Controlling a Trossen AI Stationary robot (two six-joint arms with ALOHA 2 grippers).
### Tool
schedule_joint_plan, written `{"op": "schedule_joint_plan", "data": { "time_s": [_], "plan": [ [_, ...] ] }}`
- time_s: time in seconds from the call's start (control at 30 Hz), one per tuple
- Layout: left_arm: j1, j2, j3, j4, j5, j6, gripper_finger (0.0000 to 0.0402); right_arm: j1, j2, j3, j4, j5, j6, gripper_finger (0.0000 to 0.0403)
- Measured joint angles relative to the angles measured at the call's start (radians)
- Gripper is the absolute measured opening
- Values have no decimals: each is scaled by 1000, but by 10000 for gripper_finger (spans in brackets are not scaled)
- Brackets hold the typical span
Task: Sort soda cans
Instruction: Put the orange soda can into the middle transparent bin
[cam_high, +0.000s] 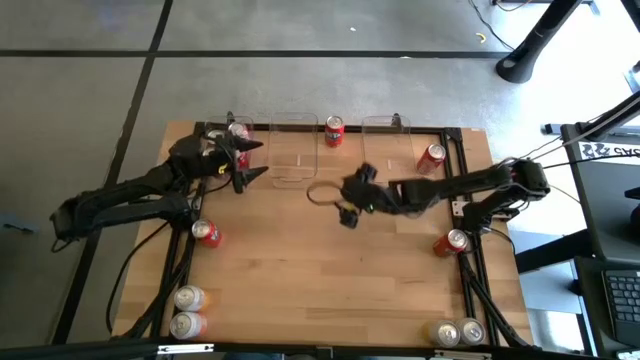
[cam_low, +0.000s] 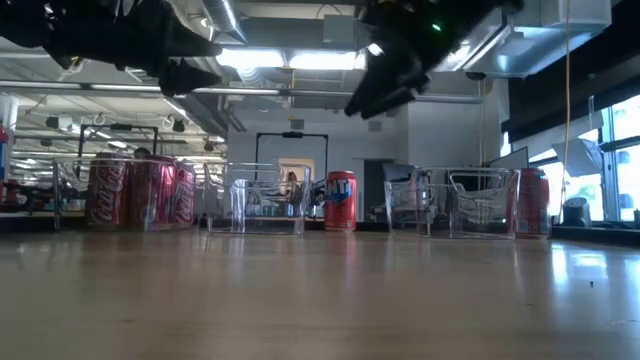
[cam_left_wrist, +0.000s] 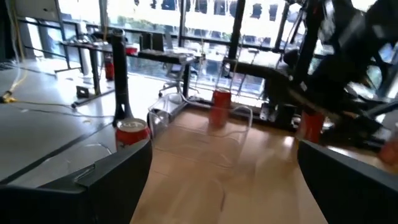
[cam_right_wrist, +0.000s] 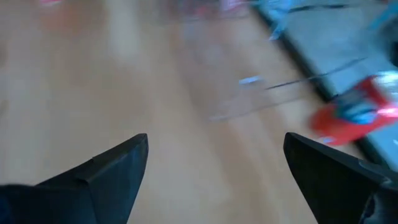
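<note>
Soda cans stand scattered on the wooden table (cam_high: 330, 270). One red can (cam_high: 334, 130) is at the far edge between clear bins, several in the far left bin, one (cam_high: 431, 157) at the far right. More red cans (cam_high: 205, 233) (cam_high: 452, 242) stand near the side rails. My left gripper (cam_high: 260, 160) hangs open above the far left, pointing level toward the right; its wrist view shows a red can (cam_left_wrist: 132, 132) beyond its finger. My right gripper (cam_high: 345, 200) hangs open over the table's middle, slanting down toward the left. Neither holds anything.
Clear plastic bins (cam_high: 293, 150) (cam_high: 385, 135) line the far edge. Pale cans stand at the near left corner (cam_high: 187, 311) and near right corner (cam_high: 457, 332). Black frame rails (cam_high: 470, 280) run along both sides. The near middle of the table is bare wood.
</note>
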Motion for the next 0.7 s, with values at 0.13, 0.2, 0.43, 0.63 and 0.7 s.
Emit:
{"op": "schedule_joint_plan", "data": {
  "time_s": [0.13,0.2,0.43,0.63,0.7],
  "plan": [
    [-28,0,0,-78,0,17,388,-114,0,118,-93,3,-11,374],
    [-34,1,0,-97,0,19,388,-186,0,153,-95,-36,-26,374],
    [-41,-1,0,-90,0,33,388,-464,28,188,-41,-228,-36,374],
    [-41,0,0,-77,0,43,388,-640,141,186,134,-403,-35,374],
    [-41,0,0,-77,-1,43,388,-675,189,186,194,-443,-36,374]
  ]
}}
